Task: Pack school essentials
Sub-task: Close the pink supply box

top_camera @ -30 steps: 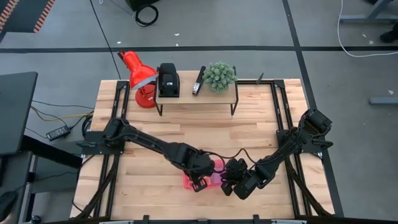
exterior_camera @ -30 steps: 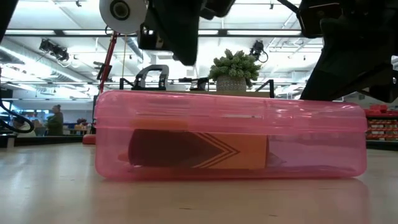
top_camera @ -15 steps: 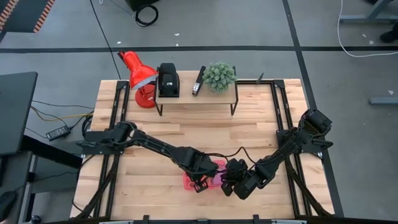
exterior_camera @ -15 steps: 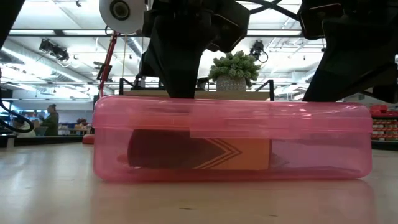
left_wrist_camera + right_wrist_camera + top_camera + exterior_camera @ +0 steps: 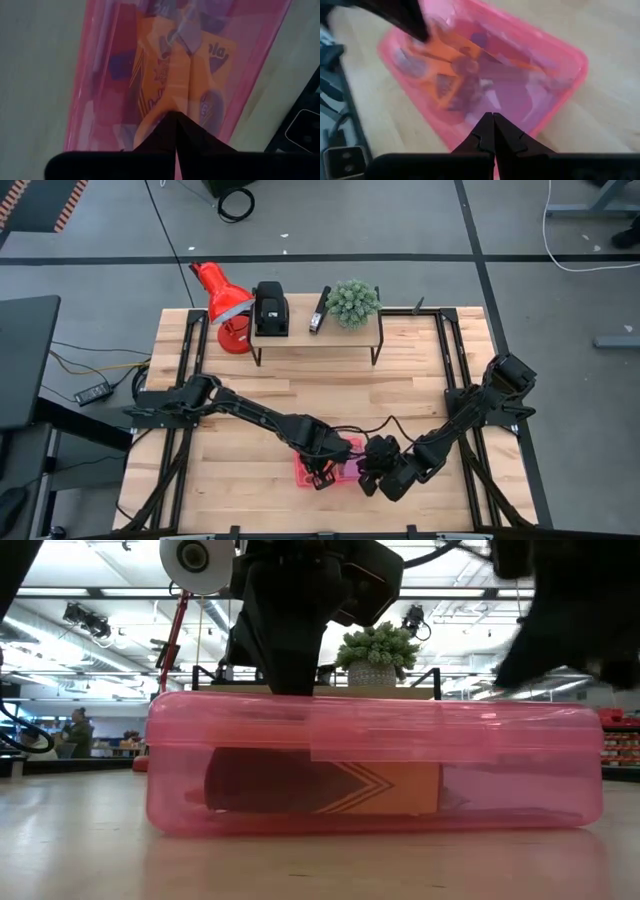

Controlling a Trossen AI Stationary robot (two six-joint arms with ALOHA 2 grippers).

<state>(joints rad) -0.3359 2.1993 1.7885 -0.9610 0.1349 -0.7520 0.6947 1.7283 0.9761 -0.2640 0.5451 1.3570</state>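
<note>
Pink case (image 5: 322, 471) lies lower centre of counter (image 5: 400, 380); left gripper (image 5: 318, 477), shut, rests on its lid; right gripper (image 5: 366, 480), also shut, hovers clear of it.

Even overhead lighting, ceiling strip lights (image 5: 90, 592) bright in low view, soft shadows on tabletop (image 5: 420, 395), both wrist views blurred, right arm (image 5: 570, 600) motion-smeared.

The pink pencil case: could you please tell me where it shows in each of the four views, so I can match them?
High view: pink pencil case at the table's front centre, under both grippers.
Low view: the case fills the middle, lid shut.
Left wrist view: it runs up the picture past the shut left gripper.
Right wrist view: it lies ahead of the shut right gripper.
Shared landmark: the crayon box inside.
</note>
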